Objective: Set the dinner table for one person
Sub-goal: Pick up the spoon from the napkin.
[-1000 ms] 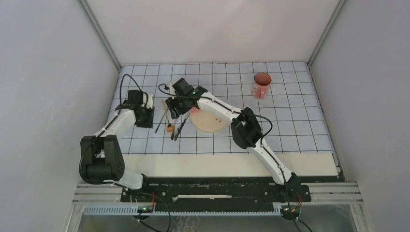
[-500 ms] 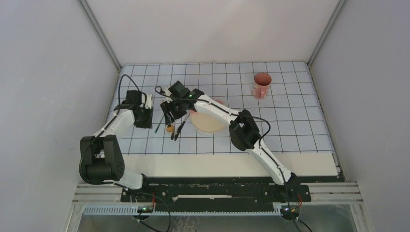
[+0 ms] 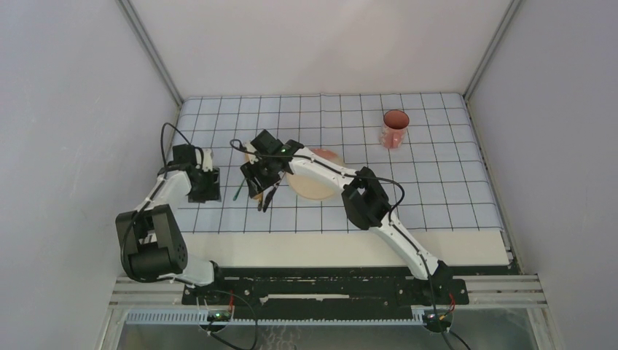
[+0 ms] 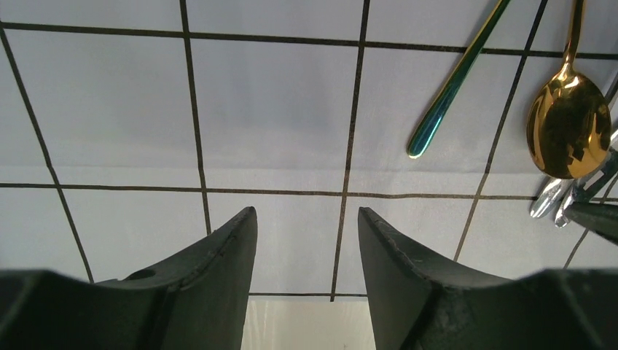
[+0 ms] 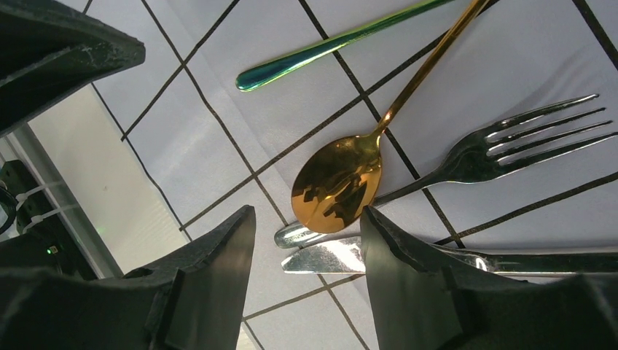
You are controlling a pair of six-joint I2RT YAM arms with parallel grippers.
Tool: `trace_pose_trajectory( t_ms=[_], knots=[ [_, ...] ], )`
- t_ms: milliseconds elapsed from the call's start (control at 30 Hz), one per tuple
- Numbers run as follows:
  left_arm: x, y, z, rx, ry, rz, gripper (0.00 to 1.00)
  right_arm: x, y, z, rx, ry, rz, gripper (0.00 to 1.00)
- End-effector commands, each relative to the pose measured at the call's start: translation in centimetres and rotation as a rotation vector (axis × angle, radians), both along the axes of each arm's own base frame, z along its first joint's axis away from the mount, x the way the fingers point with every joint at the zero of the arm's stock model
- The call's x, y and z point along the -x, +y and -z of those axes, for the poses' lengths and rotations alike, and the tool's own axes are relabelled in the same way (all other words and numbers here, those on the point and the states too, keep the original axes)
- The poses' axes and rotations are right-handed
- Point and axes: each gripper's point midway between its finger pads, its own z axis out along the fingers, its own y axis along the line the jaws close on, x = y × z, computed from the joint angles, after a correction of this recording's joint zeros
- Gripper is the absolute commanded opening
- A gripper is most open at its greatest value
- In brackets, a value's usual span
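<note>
Tabletop first: the dinner table (image 3: 328, 248) shows as a plain cream strip just beyond the arm bases, and the rest of it lies under the gridded cloth (image 3: 437, 182). On the near left part of the cloth, the left gripper (image 4: 306, 211) hangs with its jaws apart and nothing between them. Just beside it the right gripper (image 5: 306, 209) hovers low over the cutlery, also with jaws apart and empty.

The cutlery is one crowded bunch: the gold spoon (image 5: 339, 182) lies across the handle of the fork (image 5: 510, 142), the knife (image 5: 364, 257) is just beside them, and the green-handled piece (image 5: 328, 47) lies a little apart. All of it sits to the left of the plate (image 3: 315, 188), near the middle of the cloth. The pink cup (image 3: 394, 128) stands upright, far back on the right, well apart from the plate.

I judge the setting about half done. The pieces are present, but the cutlery is not sorted around the plate. Free cloth lies right of the plate. The left wall (image 3: 73, 146) is close to the left arm.
</note>
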Motion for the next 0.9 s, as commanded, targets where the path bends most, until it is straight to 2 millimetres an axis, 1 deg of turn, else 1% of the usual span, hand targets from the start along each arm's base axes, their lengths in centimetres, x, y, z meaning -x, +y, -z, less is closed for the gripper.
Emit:
trace_pose_trajectory(
  t_ms=[0,200,433,633,733,867],
  knots=[
    [0.2,0.1,-0.7,-0.003,-0.049,0.022,0.58,0.0,0.6,-1.3,-0.029,-0.021,-0.002,0.63],
    [0.2,-0.1,-1.0,0.003,-0.061,0.028,0.58,-0.1,0.8,-1.4,-0.032,-0.044,-0.009,0.63],
    [0.9,-0.4,-0.7,0.015,-0.049,0.040,0.58,-0.1,1.2,-0.7,-0.032,-0.038,-0.018,0.62],
    [1.0,-0.5,-1.4,0.011,-0.064,0.051,0.58,-0.9,1.2,-0.8,-0.030,-0.073,-0.021,0.62],
    [1.1,-0.7,-1.5,0.017,-0.067,0.057,0.58,-1.1,1.4,-0.4,-0.032,-0.071,-0.018,0.62],
    [1.4,-0.6,-1.2,0.012,-0.056,0.061,0.58,-0.7,2.0,-0.2,-0.044,-0.055,-0.028,0.60]
  ],
)
